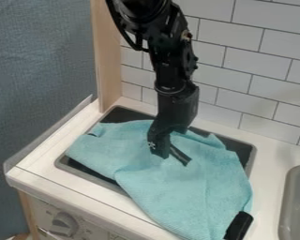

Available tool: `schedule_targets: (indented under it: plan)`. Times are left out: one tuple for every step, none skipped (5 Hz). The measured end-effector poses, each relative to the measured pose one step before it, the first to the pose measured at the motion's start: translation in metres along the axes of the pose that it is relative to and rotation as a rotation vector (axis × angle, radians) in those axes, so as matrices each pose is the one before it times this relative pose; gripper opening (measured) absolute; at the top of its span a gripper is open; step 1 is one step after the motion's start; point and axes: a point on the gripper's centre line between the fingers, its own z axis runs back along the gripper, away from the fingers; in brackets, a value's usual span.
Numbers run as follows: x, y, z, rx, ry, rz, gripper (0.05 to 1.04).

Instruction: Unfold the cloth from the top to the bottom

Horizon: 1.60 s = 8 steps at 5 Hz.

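Note:
My gripper (170, 156) hangs over the middle of the cloth, low and close to its surface. Its two fingers stand apart and it is open; whether their tips touch the fabric I cannot tell. The light blue cloth (196, 197) lies spread with creases across a dark tray-like recess in the counter. One part of it reaches to the left, and another hangs over the counter's front edge at the lower right. Behind the gripper, the cloth's upper part is partly hidden.
A dark recess with a grey rim (251, 154) lies under the cloth. At the cloth's lower right corner sits a black object (239, 226). A grey sink (290, 201) is at the right edge. White tiles rise behind, and a wooden post (107, 56) stands at the back left.

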Motion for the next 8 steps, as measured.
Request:
schedule_targets:
  plan:
    - [0.00042, -0.00679, -0.00928, -0.0338, -0.0006, 0.0021, 0.999]
    - [0.00329, 0.00029, -0.00984, -0.0616, -0.0012, -0.0128, 0.999]
    - [0.00187, 0.00568, -0.00415, -0.0287, -0.013, -0.008, 0.999]
    - [0.0025, 0.00696, -0.00269, -0.0081, -0.0173, -0.0119, 0.999]
    - [0.00013, 0.00235, -0.00454, -0.012, -0.0031, -0.0146, 0.999]
    - [0.00154, 0.00087, -0.00446, -0.0089, -0.0051, 0.0, 0.956]
    - [0.00132, 0.00166, -0.00076, 0.0121, -0.0118, 0.0037, 0.655]
    - [-0.00069, 0.00144, -0.00027, 0.017, -0.0188, 0.0112, 0.37]
